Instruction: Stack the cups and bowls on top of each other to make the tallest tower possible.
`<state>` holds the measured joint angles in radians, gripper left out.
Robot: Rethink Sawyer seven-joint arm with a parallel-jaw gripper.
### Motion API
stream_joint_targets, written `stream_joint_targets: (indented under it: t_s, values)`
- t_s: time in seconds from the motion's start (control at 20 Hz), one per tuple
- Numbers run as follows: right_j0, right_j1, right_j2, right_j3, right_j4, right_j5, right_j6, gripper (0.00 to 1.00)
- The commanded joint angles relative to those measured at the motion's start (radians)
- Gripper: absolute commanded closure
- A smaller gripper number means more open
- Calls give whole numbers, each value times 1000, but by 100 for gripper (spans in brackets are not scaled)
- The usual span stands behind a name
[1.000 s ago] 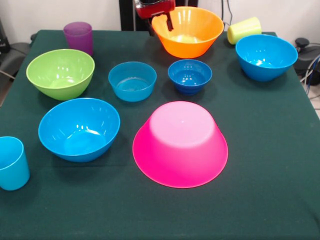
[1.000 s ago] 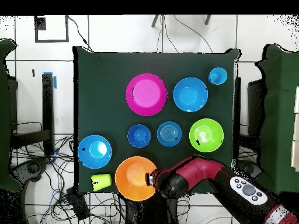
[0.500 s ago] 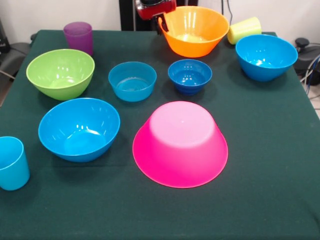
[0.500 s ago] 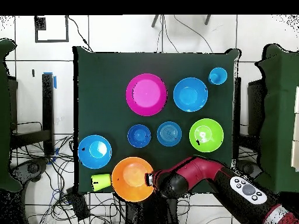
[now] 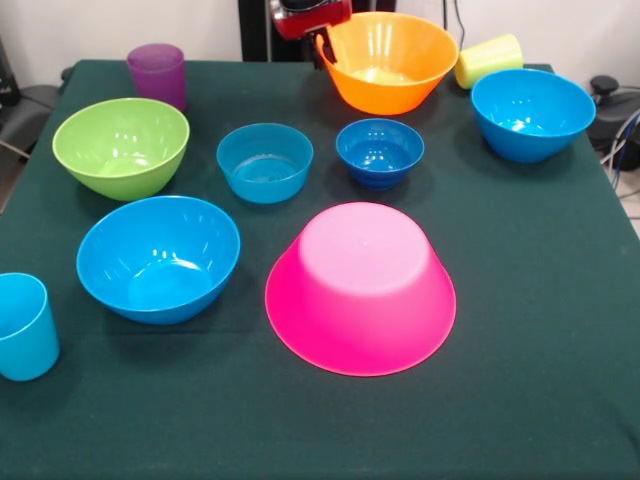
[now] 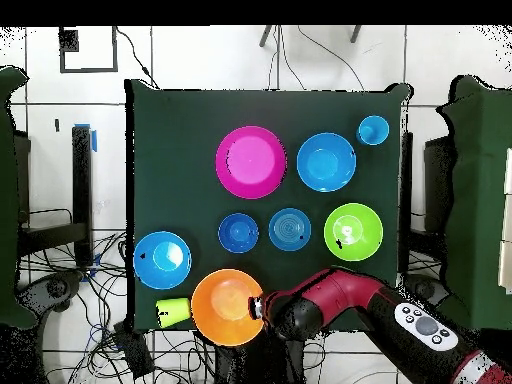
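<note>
Front view: the gripper [image 5: 322,42] is cut off by the top edge; only a red and black housing and two dark fingers [image 5: 324,47] show. Those fingers sit at the left rim of the orange bowl [image 5: 388,62]. The gripper is clamped on the rim, with one finger inside the wall and one outside. The orange bowl stands mouth up at the table's far edge; whether its base touches the cloth cannot be told.

Overhead view: the arm [image 6: 350,300] reaches in from the lower right, and its wrist hides the fingertips where they meet the orange bowl's rim.

No pile yet. The pink bowl [image 5: 360,288] lies mouth down, alone, near the middle of the green table [image 5: 540,400]. The dark-blue small bowl [image 5: 380,152] sits upright between the pink and orange bowls, touching neither. The light-blue small bowl [image 5: 265,161] stands just beside it. The green bowl [image 5: 121,146] and two medium blue bowls [image 5: 158,258] [image 5: 532,113] stand apart, mouths up.

The purple cup [image 5: 157,74] is upright at the far corner. The yellow-green cup [image 5: 488,60] lies on its side just beside the orange bowl; contact is hard to make out. The light-blue cup [image 5: 24,326] is partly cut off by the left edge.
</note>
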<state>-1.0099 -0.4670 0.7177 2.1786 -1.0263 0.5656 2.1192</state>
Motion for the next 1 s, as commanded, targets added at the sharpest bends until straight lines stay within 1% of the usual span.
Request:
stream_joint_targets:
  t_s: [0.05, 0.45, 0.8, 0.9, 1.0]
  values:
    - [6, -35, 33, -69, -22, 69, -275, 100]
    - [-48, -122, 98, 11, 100, 110, -286, 100]
    - [-110, -230, 199, 80, 226, 179, -320, 100]
    - [-127, -243, 221, 92, 248, 191, -319, 100]
    - [-139, -236, 230, 97, 252, 195, -314, 100]
